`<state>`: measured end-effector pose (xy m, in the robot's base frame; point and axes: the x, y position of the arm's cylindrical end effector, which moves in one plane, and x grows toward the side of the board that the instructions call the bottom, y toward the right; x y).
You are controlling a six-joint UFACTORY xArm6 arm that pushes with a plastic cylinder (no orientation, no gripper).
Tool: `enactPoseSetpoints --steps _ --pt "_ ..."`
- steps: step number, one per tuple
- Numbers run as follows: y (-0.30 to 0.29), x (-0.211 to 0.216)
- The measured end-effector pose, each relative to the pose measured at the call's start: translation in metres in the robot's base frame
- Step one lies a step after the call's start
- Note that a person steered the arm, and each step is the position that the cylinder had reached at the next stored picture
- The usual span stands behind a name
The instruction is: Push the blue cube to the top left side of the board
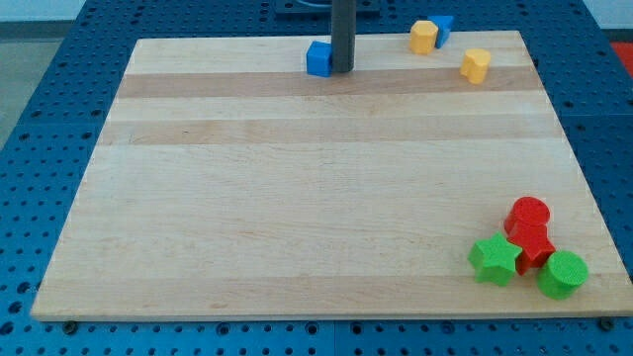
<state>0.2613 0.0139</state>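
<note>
my tip [341, 70] touching blue cube [318, 58], wooden board [297, 198]

The tool [341, 69] is a dark grey rod. The cube [317, 58] touching its left is bright blue. The worktop [297, 198] is pale wood in lighter and darker bands. Right of the tool sit two yellow blocks [423, 37] [476, 65] and a blue one [443, 28], partly hidden. Far below-right: two red blocks [529, 212] [533, 243], a green star [495, 259], and a green, perhaps round, block [563, 274].

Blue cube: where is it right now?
The blue cube sits near the board's top edge, slightly left of centre, with my tip against its right side.
</note>
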Motion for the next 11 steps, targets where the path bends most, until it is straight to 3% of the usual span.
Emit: enactPoseSetpoints --steps 4,7,11 --pt "-0.066 -0.032" --pt "-0.134 0.008" --pt "-0.155 -0.026"
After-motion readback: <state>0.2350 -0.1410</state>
